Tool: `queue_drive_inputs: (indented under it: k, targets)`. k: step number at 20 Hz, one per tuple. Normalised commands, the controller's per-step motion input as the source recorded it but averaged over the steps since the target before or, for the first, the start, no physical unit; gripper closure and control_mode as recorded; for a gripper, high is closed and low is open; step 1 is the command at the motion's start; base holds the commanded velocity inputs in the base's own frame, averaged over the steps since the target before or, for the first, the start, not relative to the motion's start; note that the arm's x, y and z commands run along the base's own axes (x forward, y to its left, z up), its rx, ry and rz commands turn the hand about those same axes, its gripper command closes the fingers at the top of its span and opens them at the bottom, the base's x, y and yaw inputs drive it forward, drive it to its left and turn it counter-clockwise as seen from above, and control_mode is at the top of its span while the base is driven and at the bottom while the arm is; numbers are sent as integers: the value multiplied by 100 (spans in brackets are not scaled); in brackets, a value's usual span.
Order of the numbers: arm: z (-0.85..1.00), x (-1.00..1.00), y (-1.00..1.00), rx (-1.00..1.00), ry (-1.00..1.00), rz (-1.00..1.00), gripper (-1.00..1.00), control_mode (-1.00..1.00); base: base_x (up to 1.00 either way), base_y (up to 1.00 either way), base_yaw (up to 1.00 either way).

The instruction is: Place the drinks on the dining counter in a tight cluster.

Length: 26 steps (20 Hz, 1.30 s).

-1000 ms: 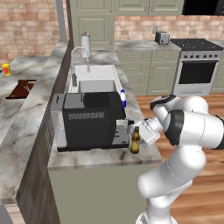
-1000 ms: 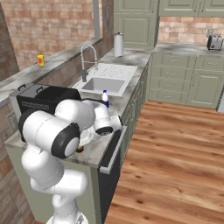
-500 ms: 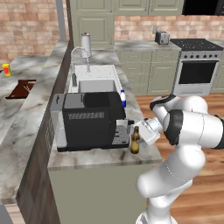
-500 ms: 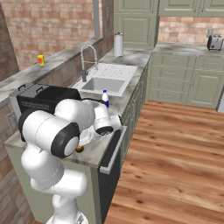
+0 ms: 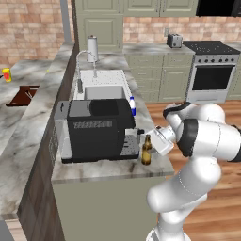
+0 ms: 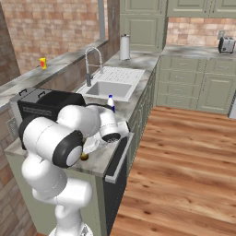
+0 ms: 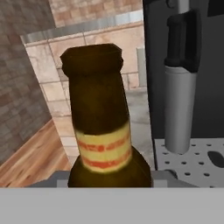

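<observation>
- Dark brown glass, the slim bottle (image 5: pixel 146 151) stands upright on the marble worktop (image 5: pixel 108 169) near its front edge, just beside the right front corner of the black coffee machine (image 5: pixel 96 129).
- In the hand view the brown bottle (image 7: pixel 105 127) sits very close to the camera, with its neck centred and a yellow-and-red label band around it; the coffee machine's grey spout and perforated drip tray (image 7: pixel 192 162) lie to the right.
- The gripper (image 5: pixel 151 141) sits level with the bottle's neck, at the end of the white arm that reaches in from the right. Its fingers are drawn in close, and by every sign they are clamped on the brown bottle, though the contact itself is hidden from the cameras.
- In the right base view the arm's elbow covers most of the bottle; only a dark bit of its base (image 6: pixel 84 156) shows on the worktop.
- The small blue-and-white bottle (image 5: pixel 132 105) stands upright behind the coffee machine, just beside the sink (image 5: pixel 101 92).
- The yellow box (image 5: pixel 6 75) stands well apart, on the dining counter (image 5: pixel 19 117) to the left, beyond the raised ledge, near a dark brown board (image 5: pixel 23 95).
- A paper towel roll (image 5: pixel 92 48) stands behind the faucet (image 5: pixel 84 59).
</observation>
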Motion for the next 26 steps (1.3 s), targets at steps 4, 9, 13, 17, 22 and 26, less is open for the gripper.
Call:
queue_drive_inputs:
  k: [4, 9, 13, 17, 22, 26]
  targets:
    - [38, -55, -26, 5, -7, -1, 100, -100, 0, 0, 0]
    - [80, -65, -20, 5, -11, -1, 100, -100, 0, 0, 0]
    - [97, -63, 0, 0, -1, -3, 100, -100, 0, 0, 0]
    - [75, -77, 1, 0, -3, -3, 100, -100, 0, 0, 0]
    - [40, -77, 0, 0, -2, -1, 100, -100, 0, 0, 0]
    - [56, -53, 3, 0, -3, -1, 100, -100, 0, 0, 0]
